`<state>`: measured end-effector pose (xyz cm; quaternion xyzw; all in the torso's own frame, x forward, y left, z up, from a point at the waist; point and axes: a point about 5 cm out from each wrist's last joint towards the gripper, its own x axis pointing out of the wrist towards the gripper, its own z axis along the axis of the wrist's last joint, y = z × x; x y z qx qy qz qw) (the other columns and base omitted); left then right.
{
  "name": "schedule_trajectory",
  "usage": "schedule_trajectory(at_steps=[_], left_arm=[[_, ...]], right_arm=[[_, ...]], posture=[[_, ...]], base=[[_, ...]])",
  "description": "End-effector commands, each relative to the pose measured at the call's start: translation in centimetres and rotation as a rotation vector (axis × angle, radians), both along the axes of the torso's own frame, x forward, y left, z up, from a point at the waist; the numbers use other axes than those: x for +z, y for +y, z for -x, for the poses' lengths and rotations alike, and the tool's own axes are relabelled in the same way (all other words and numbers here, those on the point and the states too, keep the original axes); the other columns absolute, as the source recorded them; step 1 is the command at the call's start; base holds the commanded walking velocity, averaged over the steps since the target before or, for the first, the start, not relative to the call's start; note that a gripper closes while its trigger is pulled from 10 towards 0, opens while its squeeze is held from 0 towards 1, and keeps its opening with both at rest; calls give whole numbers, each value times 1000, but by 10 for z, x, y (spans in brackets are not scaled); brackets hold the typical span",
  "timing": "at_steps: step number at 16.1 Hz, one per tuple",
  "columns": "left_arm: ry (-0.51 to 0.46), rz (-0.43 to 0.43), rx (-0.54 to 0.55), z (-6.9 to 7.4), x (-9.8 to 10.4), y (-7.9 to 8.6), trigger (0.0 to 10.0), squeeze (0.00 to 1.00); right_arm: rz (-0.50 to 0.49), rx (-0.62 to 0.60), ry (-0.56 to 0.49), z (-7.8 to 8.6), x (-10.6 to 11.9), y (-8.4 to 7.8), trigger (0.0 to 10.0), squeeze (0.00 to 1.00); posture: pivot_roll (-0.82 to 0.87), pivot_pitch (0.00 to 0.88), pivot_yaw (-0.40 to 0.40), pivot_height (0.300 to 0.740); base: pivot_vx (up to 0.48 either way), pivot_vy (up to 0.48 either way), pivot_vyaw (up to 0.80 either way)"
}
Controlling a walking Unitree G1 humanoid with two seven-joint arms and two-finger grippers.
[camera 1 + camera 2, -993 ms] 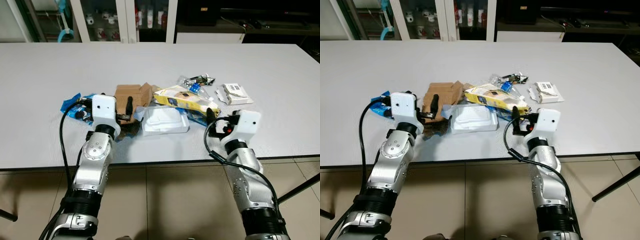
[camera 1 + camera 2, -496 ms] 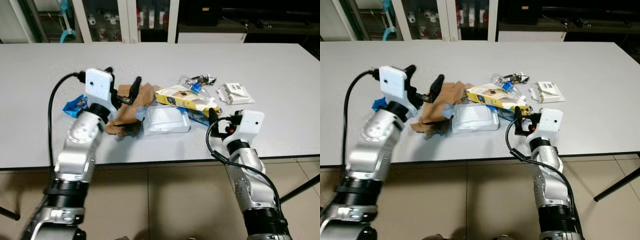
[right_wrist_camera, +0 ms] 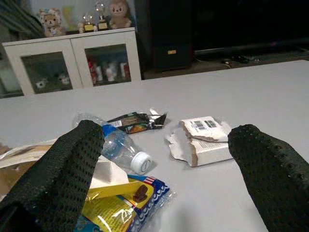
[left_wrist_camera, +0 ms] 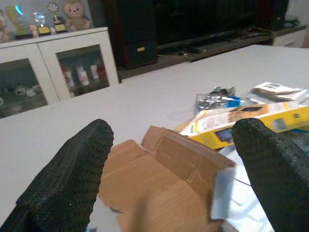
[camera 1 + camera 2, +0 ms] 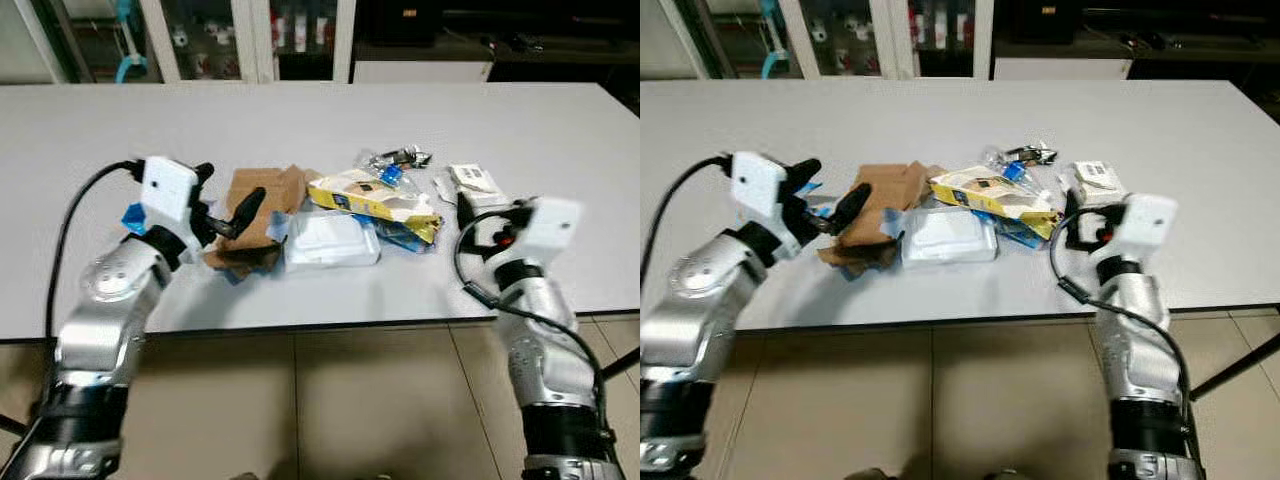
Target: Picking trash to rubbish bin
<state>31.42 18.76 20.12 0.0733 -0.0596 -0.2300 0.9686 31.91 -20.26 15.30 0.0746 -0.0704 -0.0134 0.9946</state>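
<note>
Trash (image 5: 330, 215) litters the table (image 5: 300, 120); left gripper (image 5: 225, 205) and right gripper (image 5: 478, 212) both gape empty

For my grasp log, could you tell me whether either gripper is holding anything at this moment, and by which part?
Nothing is held. The left gripper is open above the brown cardboard, and the right gripper is open, facing the torn white box.

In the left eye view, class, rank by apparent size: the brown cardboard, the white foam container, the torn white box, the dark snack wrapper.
1. brown cardboard and white foam container: they look alike, so no ranking between them.
2. torn white box
3. dark snack wrapper

The wrapper lies farthest from the camera, which shrinks it somewhat.
</note>
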Motion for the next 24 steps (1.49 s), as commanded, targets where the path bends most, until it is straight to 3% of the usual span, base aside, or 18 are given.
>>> schedule_trajectory(at_steps=[1, 3, 5, 7, 13, 14, 19, 24], left_arm=[[59, -2, -74, 12, -9, -2, 10000, 0], [127, -32, -145, 19, -24, -6, 10000, 0], [173, -56, -164, 26, -43, -16, 10000, 0], [189, -60, -158, 26, -46, -21, 10000, 0], [172, -73, -165, 22, -46, -33, 10000, 0], [162, -93, -151, 20, -47, -35, 10000, 0], [119, -107, -97, 9, -42, -37, 10000, 0], [95, -111, -6, -3, -39, -28, 10000, 0]], right_arm=[[-9, 10, 8, 1, 2, 0, 10000, 0], [-35, 27, 9, 1, 5, 3, 10000, 0], [-133, 62, -23, -1, 19, 11, 10000, 0], [-93, 128, -17, -1, 27, 20, 10000, 0], [-38, 370, -32, 11, 40, 47, 10000, 0], [11, 434, 10, 15, 34, 55, 10000, 0], [38, 601, 100, 31, 16, 74, 10000, 0], [38, 611, 97, 31, 17, 79, 10000, 0]], posture=[[6, 68, -24, 740], [12, 60, -26, 740], [6, 54, -26, 740], [-2, 56, -24, 740], [-8, 81, -26, 740], [-8, 90, -30, 740], [-11, 93, -29, 740], [-5, 96, -29, 740]], base=[[0, 0, 0], [0, 0, 0], [0, 0, 0], [0, 0, 0], [0, 0, 0], [0, 0, 0], [0, 0, 0], [0, 0, 0]])
